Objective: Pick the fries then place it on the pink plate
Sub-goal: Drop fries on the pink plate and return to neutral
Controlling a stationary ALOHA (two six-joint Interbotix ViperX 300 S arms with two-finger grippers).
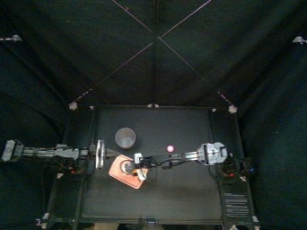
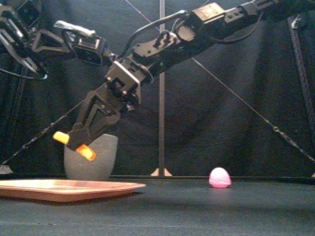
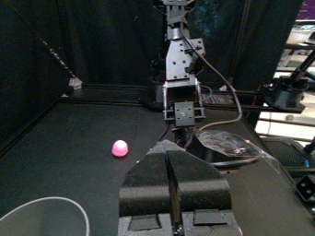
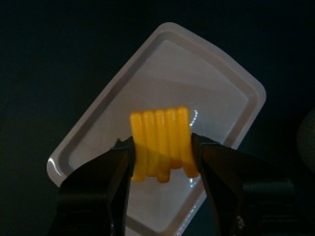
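The pink tray point(image 2: 62, 189) lies bare, and open air separates it from the fries point(image 2: 76, 146) clamped in the right gripper point(image 2: 87, 138), so the way straight down is free. The tall grey cup point(image 2: 99, 159) stands behind the tray, near its back edge, and blocks that side. The left gripper point(image 3: 179, 155), jaws pressed together, hangs near the tray's left end. A small pink toy point(image 2: 220, 177) stands on the surface to the right, apart from the tray, under the right arm. The surface in front of the tray is free.
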